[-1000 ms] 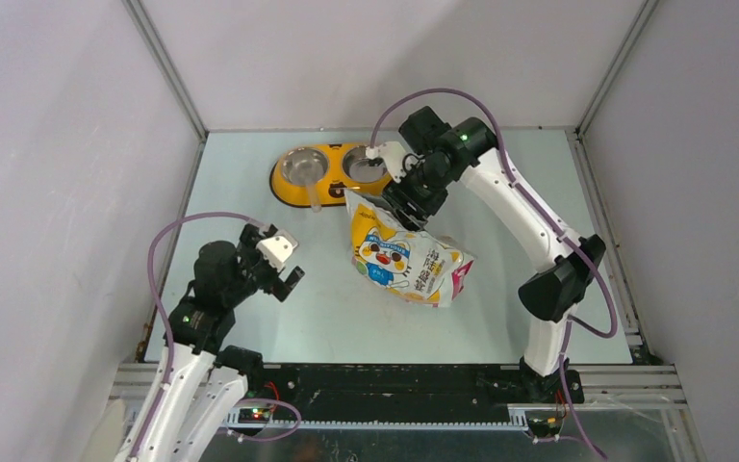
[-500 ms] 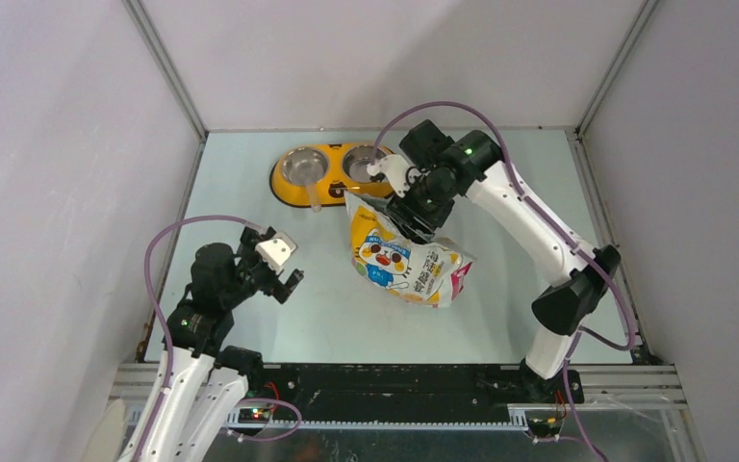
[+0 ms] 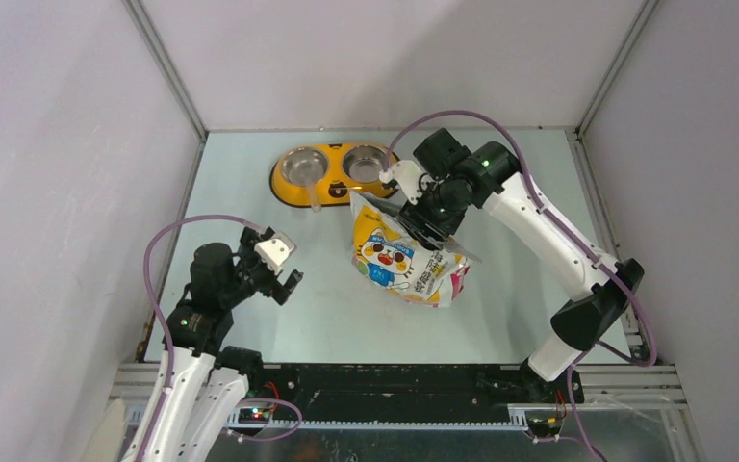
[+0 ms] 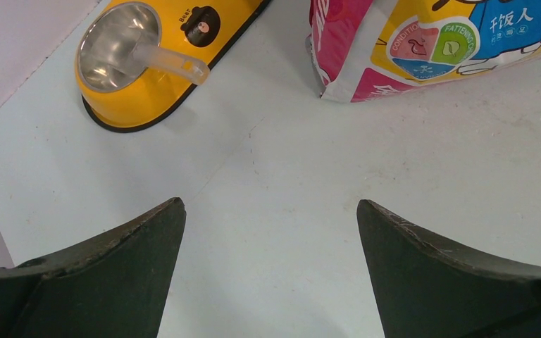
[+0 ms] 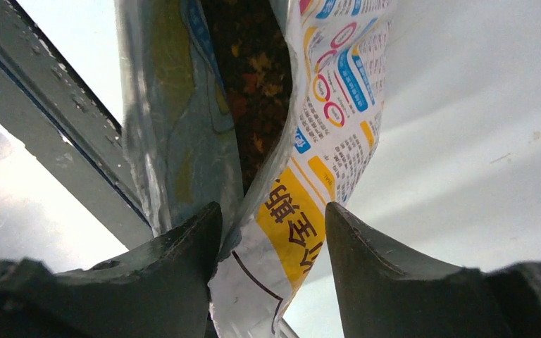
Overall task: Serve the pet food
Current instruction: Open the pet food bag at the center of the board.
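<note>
The pet food (image 5: 257, 70) shows as brown and reddish kibble inside the open mouth of the glossy yellow-white-pink cat bag (image 5: 338, 91). The bag (image 3: 399, 260) lies mid-table and also shows in the left wrist view (image 4: 430, 42). My right gripper (image 3: 421, 223) is at the bag's open top edge. In its wrist view the right gripper (image 5: 273, 215) is part open around the bag's rim. My left gripper (image 3: 289, 274) is open and empty, left of the bag; its wrist view (image 4: 270, 204) shows only bare table between the fingers.
The yellow oval double-bowl feeder (image 3: 293, 188) stands at the back, just behind the bag. A translucent plastic scoop (image 3: 314, 197) rests in its left bowl, handle over the front rim; feeder (image 4: 123, 105) and scoop (image 4: 172, 62) show in the left wrist view. Walls enclose the table.
My right arm has moved right and toward the near side with the bag's top edge between its parted fingers; the bag's top has followed. The left arm has barely moved.
</note>
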You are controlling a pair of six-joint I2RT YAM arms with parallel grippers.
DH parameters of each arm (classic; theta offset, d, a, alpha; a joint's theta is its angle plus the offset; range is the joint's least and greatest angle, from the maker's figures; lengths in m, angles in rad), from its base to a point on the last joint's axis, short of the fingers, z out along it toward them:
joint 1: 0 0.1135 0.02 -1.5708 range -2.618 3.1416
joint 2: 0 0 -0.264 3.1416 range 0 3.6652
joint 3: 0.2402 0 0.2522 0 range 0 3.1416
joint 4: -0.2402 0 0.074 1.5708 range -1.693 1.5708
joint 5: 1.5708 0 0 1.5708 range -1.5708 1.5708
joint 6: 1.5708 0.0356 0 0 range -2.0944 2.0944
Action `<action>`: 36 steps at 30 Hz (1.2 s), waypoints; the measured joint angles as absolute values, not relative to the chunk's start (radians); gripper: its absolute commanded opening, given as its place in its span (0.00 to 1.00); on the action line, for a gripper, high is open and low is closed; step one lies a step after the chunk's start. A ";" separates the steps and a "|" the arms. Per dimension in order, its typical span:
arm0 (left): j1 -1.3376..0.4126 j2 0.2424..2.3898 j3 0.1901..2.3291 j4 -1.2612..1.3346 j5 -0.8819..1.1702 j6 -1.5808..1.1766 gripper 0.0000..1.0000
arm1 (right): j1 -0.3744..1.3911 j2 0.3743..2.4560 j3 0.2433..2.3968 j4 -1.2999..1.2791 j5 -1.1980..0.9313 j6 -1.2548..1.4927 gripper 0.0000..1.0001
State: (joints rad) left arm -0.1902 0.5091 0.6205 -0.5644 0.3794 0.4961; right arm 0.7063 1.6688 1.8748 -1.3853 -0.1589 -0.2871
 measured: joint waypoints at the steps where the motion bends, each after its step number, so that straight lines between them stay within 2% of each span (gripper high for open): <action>1: -0.189 0.509 0.620 -0.564 0.382 0.496 1.00 | 0.706 1.653 1.845 -1.372 -0.152 -0.289 0.59; 9: -0.186 0.509 0.620 -0.571 0.399 0.496 1.00 | 0.686 1.592 1.763 -1.309 -0.108 -0.289 0.59; 17: -0.180 0.509 0.620 -0.573 0.405 0.496 1.00 | 0.677 1.641 1.860 -1.341 -0.082 -0.289 0.59; 24: -0.177 0.501 0.620 -0.579 0.408 0.496 1.00 | 0.677 1.657 1.858 -1.371 -0.036 -0.303 0.59; 36: -0.176 0.495 0.621 -0.583 0.425 0.496 1.00 | 0.675 1.636 1.744 -1.383 0.025 -0.345 0.59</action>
State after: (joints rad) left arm -0.1761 0.4950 0.6209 -0.5827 0.4248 0.4961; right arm 0.6754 1.6360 1.7443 -1.3834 0.0250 -0.3454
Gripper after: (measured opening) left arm 0.996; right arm 0.594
